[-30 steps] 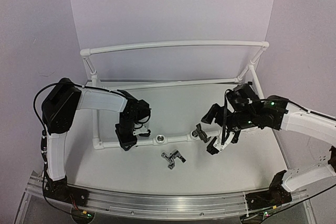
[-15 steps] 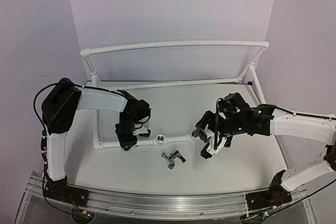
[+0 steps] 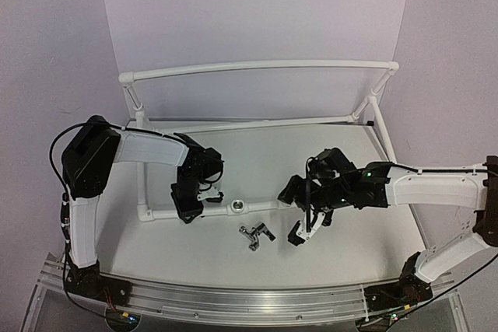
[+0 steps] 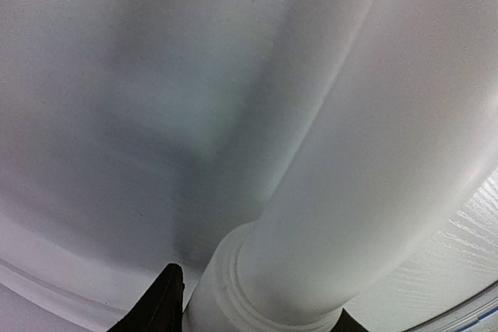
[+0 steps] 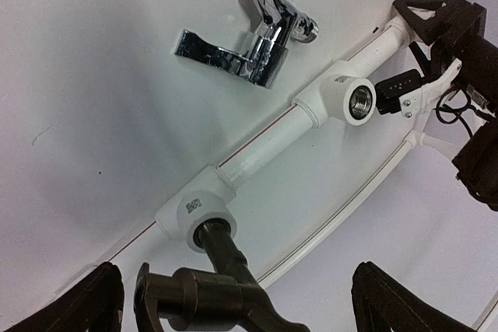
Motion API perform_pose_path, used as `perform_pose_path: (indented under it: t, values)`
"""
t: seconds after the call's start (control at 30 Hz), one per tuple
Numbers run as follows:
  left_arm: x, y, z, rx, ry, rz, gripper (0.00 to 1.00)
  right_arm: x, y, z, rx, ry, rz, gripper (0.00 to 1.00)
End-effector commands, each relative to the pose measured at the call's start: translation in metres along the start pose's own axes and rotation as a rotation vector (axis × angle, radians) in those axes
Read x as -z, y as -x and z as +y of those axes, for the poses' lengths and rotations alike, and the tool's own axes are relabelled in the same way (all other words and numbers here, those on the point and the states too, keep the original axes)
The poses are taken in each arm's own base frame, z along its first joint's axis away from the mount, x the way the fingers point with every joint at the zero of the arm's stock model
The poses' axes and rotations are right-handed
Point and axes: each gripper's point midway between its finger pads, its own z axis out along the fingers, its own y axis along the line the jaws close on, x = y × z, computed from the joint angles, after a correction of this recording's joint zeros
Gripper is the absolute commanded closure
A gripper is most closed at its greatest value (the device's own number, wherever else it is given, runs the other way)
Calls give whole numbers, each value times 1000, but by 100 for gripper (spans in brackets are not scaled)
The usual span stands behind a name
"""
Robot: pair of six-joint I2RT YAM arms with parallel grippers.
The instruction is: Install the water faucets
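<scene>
Concealment, noted first. Left wrist view: about half filled by a blurred white pipe of the pipe frame [image 4: 334, 153] at very close range. Only two dark fingertips [image 4: 167, 305] show at the lower edge, one on either side of the pipe's collar.

Right wrist view: seated faucet [image 5: 206, 289], dark, cut off by the bottom edge, its lever arms seen only in part. Its stem is set in the nearer tee socket [image 5: 194, 207] of the front rail. In the top view this faucet is largely masked by the right arm's wrist and cannot be told apart from the dark parts around it.

Loose faucet [image 3: 257, 233]: lies on its side on the desk [image 3: 194, 262], just in front of the front rail and between the two arms, touched by nothing. It looks silvery grey from above and bright chrome in the right wrist view.

Second socket [image 3: 236, 207]: silver-ringed, on the front rail between the left jaws and the seated faucet.

Left arm [image 3: 148, 149]: elbow raised at the far left, forearm running rightward, wrist bent down onto the front rail. Left jaws clamped round the pipe near the frame's left corner.

Right arm [image 3: 436, 184]: stretched leftward low over the desk. Right jaws released and spread wide, fingers [image 5: 93, 305] well apart to either side of the seated faucet, neither touching it.
</scene>
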Motion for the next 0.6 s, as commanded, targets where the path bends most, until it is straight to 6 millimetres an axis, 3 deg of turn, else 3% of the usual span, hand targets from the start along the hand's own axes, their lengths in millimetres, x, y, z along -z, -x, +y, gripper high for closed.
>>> perform_pose_path:
  t: [0.0, 0.27, 0.47, 0.57]
  values:
    - [-12, 35, -8, 244, -145, -127, 84, -2, 2, -22, 300, -44, -1, 2]
    - [-12, 35, -8, 241, -146, -128, 84, -7, 2, -25, 302, -35, 23, 2]
    - [-12, 36, -8, 241, -147, -130, 84, 5, -8, 1, 347, 32, 102, 2]
    - [-14, 36, -9, 239, -152, -130, 84, 8, -15, 4, 332, 46, 141, 2]
